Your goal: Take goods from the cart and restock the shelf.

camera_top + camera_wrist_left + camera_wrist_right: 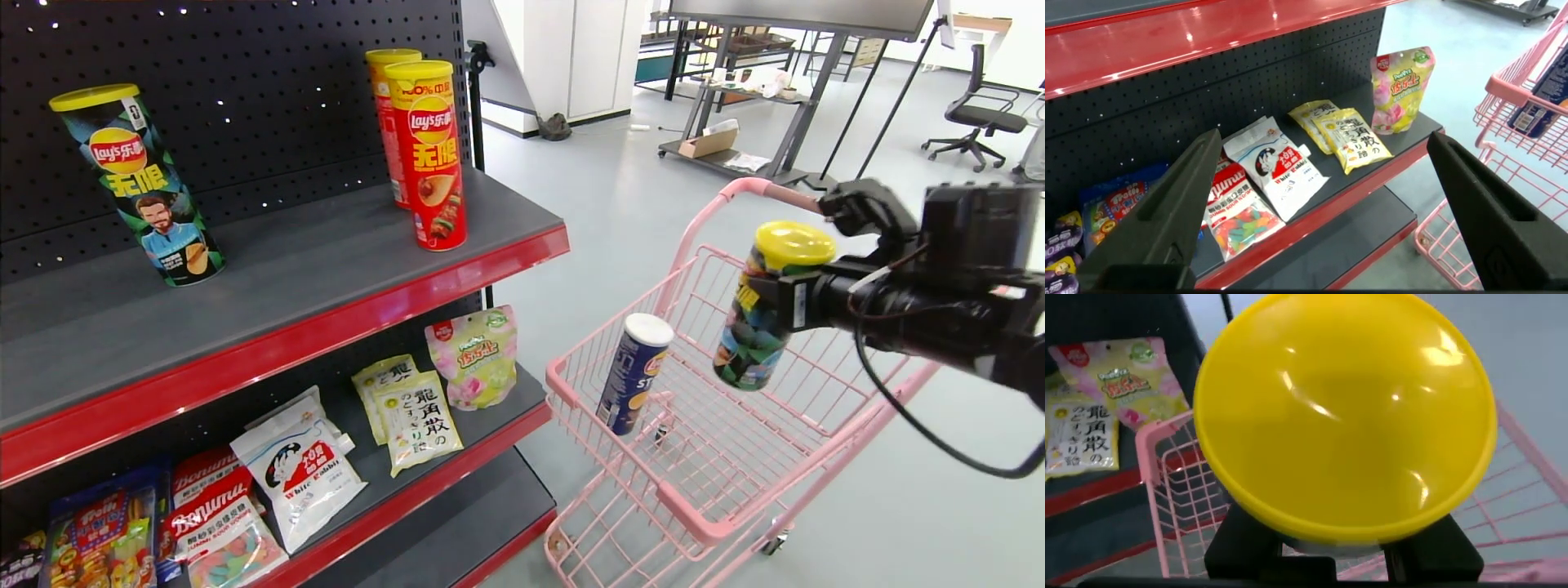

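Note:
My right gripper (771, 306) is shut on a yellow-lidded chip can (763, 314), held upright above the pink cart (694, 408). Its yellow lid (1346, 416) sits close under the right wrist camera. A blue chip can (633, 374) with a white lid leans inside the cart basket. On the grey top shelf (310, 261) stand a dark chip can with a yellow lid (143, 184) at the left and two red chip cans (429, 151) at the right. My left gripper (1323, 204) is open, its two dark fingers (1167, 212) spread before the lower shelf (1347, 220).
Snack bags (416, 416) and candy packs (220, 523) lie on the lower shelf. A black pegboard (245, 90) backs the shelving. The red shelf edge (326, 327) juts out left of the cart. Behind stand a metal rack (735, 98) and an office chair (980, 114) on open grey floor.

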`<state>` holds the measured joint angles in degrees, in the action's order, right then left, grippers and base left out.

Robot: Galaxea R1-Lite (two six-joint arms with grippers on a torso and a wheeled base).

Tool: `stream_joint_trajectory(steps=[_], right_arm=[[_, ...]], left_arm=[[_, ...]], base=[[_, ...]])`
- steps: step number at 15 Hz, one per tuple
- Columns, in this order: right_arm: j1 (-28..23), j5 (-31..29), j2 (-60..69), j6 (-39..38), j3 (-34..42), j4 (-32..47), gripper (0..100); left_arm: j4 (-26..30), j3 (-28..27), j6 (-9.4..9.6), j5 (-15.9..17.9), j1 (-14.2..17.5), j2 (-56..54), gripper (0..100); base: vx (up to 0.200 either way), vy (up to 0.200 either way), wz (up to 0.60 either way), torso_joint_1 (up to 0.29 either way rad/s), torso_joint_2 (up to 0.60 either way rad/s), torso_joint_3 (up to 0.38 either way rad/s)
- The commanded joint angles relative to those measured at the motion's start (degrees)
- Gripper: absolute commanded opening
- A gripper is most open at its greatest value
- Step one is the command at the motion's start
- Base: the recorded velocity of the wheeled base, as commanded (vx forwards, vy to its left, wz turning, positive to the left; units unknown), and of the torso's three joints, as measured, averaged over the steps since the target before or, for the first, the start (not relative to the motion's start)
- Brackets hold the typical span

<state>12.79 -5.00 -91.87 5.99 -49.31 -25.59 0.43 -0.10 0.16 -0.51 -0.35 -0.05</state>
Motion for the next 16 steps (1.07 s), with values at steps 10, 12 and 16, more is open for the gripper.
stream_joint_trajectory(steps=[10, 12, 16], right_arm=[[-1.54, -8.27, 48.63, -0.62, 6.07, 42.99, 0], [-2.07, -8.27, 51.0, 0.25, 7.74, 42.99, 0], [-1.98, -8.19, 54.16, 1.22, 10.29, 43.08, 0]], left_arm=[[0.01, 0.01, 0.02, 0.69, 0.0, 0.05, 100], [0.01, 0.01, 0.11, 0.69, 0.0, 0.05, 100], [0.01, 0.01, 0.11, 0.6, 0.0, 0.05, 100]], base=[[0.0, 0.0, 0.0, 0.0, 0.0, 0.0], [0.0, 0.0, 0.0, 0.0, 0.0, 0.0], [0.0, 0.0, 0.0, 0.074, -0.2, -0.126]])
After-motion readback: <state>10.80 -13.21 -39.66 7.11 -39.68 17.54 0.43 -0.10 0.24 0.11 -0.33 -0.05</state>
